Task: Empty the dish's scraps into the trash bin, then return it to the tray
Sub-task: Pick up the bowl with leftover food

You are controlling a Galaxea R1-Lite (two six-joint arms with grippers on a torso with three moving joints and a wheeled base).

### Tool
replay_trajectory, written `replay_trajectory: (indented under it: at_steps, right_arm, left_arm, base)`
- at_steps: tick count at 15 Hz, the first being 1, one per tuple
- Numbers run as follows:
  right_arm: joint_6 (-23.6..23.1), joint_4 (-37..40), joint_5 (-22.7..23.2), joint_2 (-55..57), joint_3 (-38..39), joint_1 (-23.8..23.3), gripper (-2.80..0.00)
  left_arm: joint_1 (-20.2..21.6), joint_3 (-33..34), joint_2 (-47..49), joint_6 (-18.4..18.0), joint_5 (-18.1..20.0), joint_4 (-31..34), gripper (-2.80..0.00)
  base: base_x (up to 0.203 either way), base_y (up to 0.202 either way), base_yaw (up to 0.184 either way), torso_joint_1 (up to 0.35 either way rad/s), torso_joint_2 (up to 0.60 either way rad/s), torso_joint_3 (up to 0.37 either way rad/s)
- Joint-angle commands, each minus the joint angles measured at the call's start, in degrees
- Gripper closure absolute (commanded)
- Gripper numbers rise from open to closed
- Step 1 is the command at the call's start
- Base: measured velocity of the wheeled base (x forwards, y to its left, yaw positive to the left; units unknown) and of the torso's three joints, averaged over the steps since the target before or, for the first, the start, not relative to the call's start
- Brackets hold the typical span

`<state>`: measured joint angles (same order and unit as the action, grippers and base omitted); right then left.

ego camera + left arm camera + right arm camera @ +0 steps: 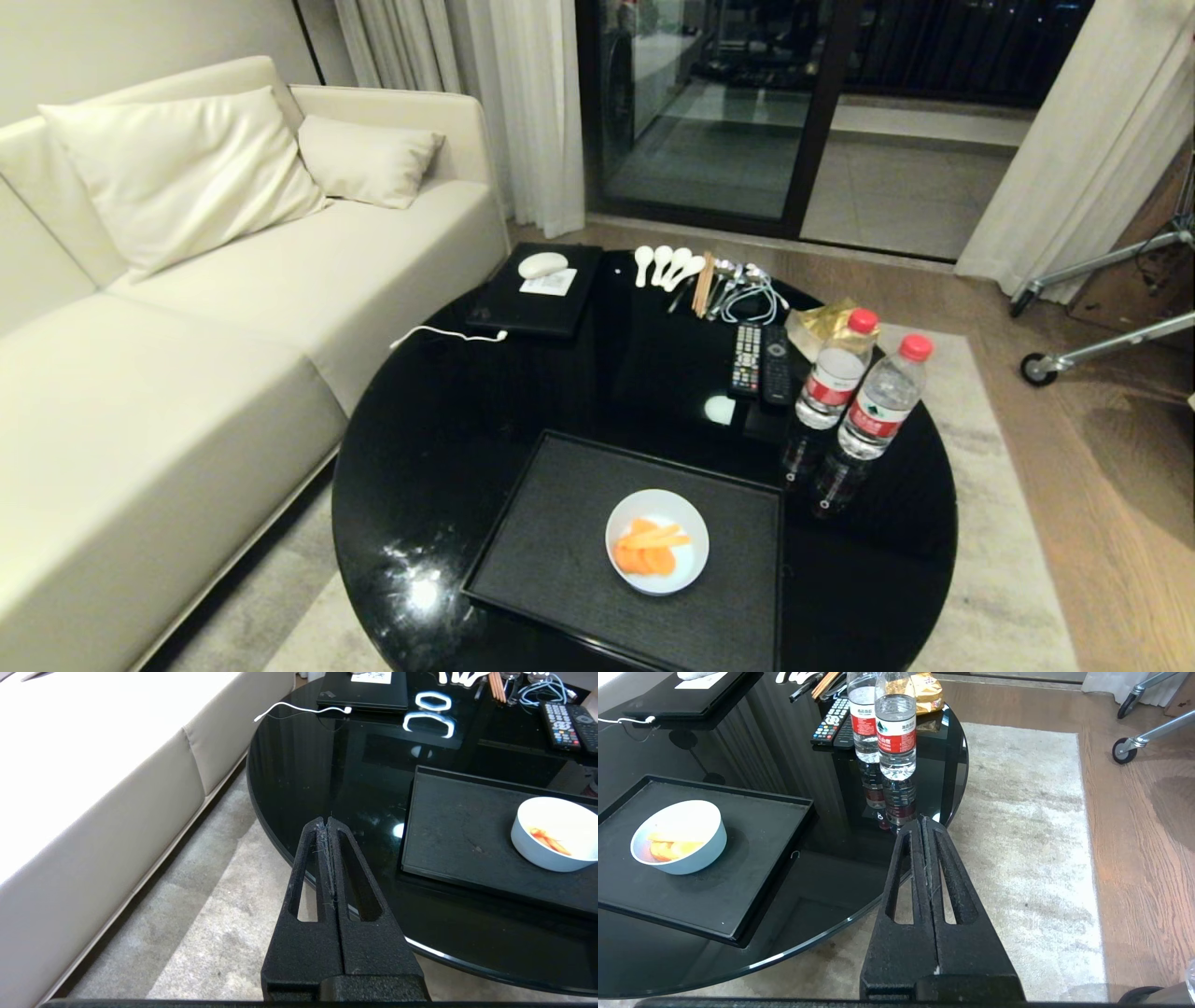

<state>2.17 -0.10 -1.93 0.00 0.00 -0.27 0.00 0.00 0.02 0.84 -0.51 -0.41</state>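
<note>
Two hands are hanging back from the round black worktop [523, 392], neither one showing in the head view. In its own wrist view the left hand [328, 820] is hovering over the worktop's near-left edge, above the pale rug [196, 933], with its fingers pressed flat together and nothing between them. The right hand [923, 820] is hovering off the worktop's near-right edge, over the rug, its fingers likewise pressed together and gripping nothing.

Between them, the tray [560, 541] is lying flat on the near part of the worktop. The dish [656, 541] is sitting upright on the tray, toward its right half, well apart from both hands. Inside it, the scraps [649, 549] are lying in a small orange heap of round slices and thin strips.

Just right of the tray, two water bottles [859, 397] with red caps are standing upright side by side. Beyond the tray, two remotes [759, 359] are lying next to each other, with a crumpled yellow packet [822, 327] close by. At the far edge, white spoons [665, 264], chopsticks [702, 283] and a coiled cable [752, 299] are lying in a row. A closed black laptop [537, 303] is resting at the far left with a white mouse [542, 265] on top. A cream sofa [187, 373] is standing to the left of the worktop. No trash bin is showing in any view.
</note>
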Motion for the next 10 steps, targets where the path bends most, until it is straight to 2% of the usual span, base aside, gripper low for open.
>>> replay_trajectory:
  at_steps: [1, 8, 10]
  right_arm:
    - [0.0, 0.0, 0.0, 0.0, -0.1, 0.0, 0.0]
    - [-0.1, 0.0, 0.0, 0.0, 0.0, 0.0, 0.0]
    - [-1.5, -0.3, 0.2, 0.0, 0.0, 0.0, 0.0]
  left_arm:
    - [0.0, 0.0, 0.0, 0.0, 0.0, 0.0, 0.0]
    - [0.0, 0.0, 0.0, 0.0, 0.0, 0.0, 0.0]
    - [0.0, 0.0, 0.0, 0.0, 0.0, 0.0, 0.0]
  base:
    - [0.0, 0.0, 0.0, 0.0, 0.0, 0.0]
    - [0.0, 0.0, 0.0, 0.0, 0.0, 0.0]
    - [0.0, 0.0, 0.0, 0.0, 0.0, 0.0]
